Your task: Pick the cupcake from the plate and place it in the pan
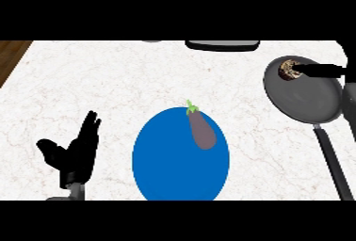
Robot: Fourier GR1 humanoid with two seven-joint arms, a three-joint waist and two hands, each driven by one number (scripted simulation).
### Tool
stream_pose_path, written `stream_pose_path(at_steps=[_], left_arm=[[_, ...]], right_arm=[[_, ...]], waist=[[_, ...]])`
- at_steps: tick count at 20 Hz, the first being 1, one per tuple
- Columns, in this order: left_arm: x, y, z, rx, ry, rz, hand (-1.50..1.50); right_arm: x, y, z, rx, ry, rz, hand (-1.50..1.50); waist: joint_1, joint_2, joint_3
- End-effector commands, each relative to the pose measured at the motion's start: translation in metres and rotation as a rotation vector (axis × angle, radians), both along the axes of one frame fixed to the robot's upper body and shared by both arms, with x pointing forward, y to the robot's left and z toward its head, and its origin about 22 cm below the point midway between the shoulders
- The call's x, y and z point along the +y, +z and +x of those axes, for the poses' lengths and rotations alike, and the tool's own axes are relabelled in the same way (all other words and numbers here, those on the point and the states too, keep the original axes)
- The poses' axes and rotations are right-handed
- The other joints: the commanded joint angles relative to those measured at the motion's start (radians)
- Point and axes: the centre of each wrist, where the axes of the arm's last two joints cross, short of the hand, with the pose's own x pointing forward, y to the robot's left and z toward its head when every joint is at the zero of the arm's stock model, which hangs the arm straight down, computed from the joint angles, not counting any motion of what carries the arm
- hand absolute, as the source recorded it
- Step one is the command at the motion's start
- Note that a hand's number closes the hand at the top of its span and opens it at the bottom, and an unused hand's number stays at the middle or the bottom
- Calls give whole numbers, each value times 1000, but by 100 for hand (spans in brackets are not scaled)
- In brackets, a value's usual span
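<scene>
blue plate (167, 174) holds eggplant (201, 130); right hand (316, 70) holds cupcake (287, 69) over pan (306, 101).

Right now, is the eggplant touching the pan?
Apart. The head view shows the eggplant lying on the blue plate, with bare white counter between that plate and the pan.

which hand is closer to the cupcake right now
Right. The right hand reaches in from the right edge, its fingers touching the cupcake over the pan. The left hand rests open far across the counter, left of the blue plate.

White marble counter (139, 80), wooden strip (10, 54) at left
</scene>
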Motion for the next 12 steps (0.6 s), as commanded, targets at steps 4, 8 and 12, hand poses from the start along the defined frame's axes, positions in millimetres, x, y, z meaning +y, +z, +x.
stream_pose_path(at_steps=[4, 8, 12], left_arm=[[2, -9, 2, 81, 15, -7, 0], [1, -12, -15, 92, 32, -12, 0], [-1, -17, -15, 109, 27, -33, 0]], right_arm=[[-54, -24, -38, -90, 138, 254, -150], [-87, -30, -65, -93, 273, 326, -150], [-92, -37, -74, -82, 324, 317, -150]], waist=[[-23, 1, -9], [-43, -17, -12], [-45, -19, -13]])
